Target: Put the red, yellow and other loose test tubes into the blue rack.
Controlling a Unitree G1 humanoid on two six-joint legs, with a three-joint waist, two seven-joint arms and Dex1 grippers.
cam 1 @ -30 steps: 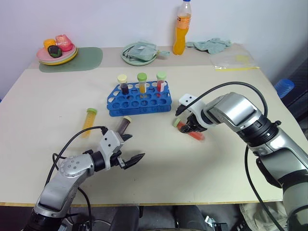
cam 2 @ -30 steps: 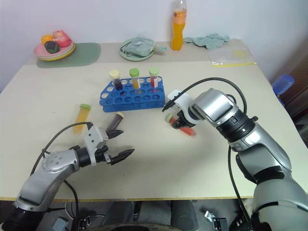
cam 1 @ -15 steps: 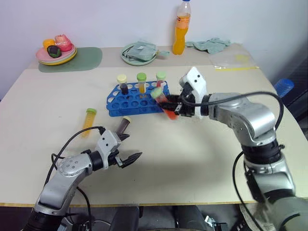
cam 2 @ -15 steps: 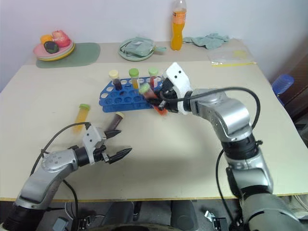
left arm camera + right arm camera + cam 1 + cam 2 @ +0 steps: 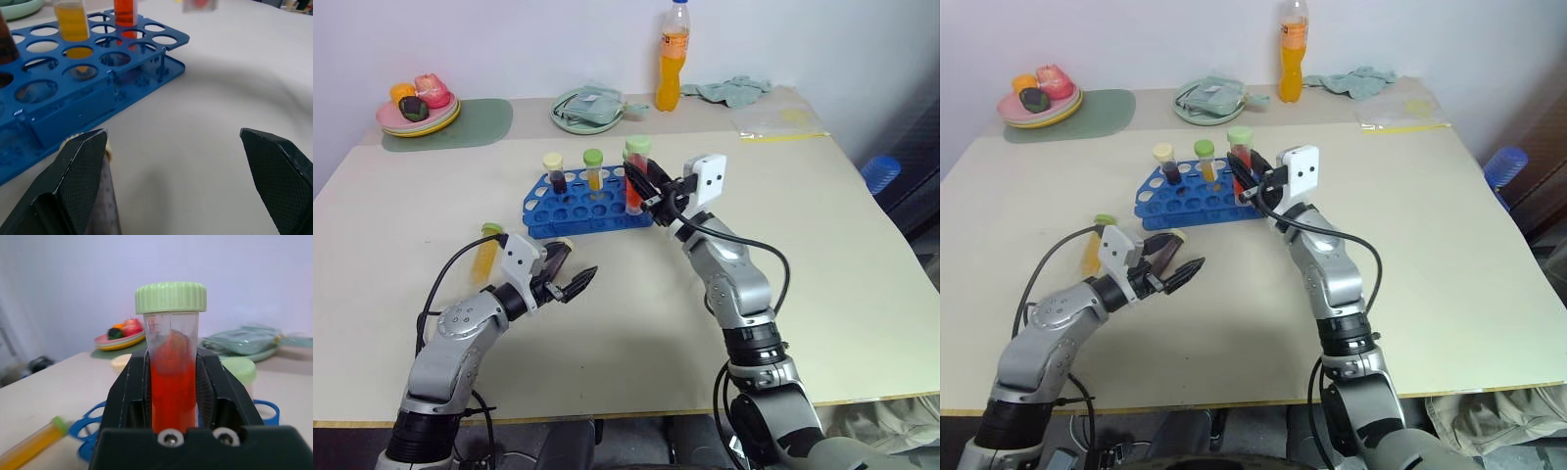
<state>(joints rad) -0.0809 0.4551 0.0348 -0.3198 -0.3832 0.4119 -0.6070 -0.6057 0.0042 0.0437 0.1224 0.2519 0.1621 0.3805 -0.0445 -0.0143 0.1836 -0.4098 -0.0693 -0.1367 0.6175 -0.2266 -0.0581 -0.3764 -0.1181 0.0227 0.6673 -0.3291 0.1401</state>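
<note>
Left eye view: my right gripper is now clamping the red test tube upright over the blue rack, lifted off the table since a second ago. My left gripper is gaping wide, the dark brown tube at its twelve o'clock, the yellow-orange tube at nine.

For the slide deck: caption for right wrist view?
Right hand shut on upright red test tube, green-capped, above blue rack.

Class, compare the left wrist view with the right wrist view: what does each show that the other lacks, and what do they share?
Left wrist view alone: the open left claw over bare table, and a dark tube lying by one finger.
Right wrist view alone: the right claw shut on an upright red tube, the plate of food, a yellow tube lying flat.
Both: the blue rack.
</note>
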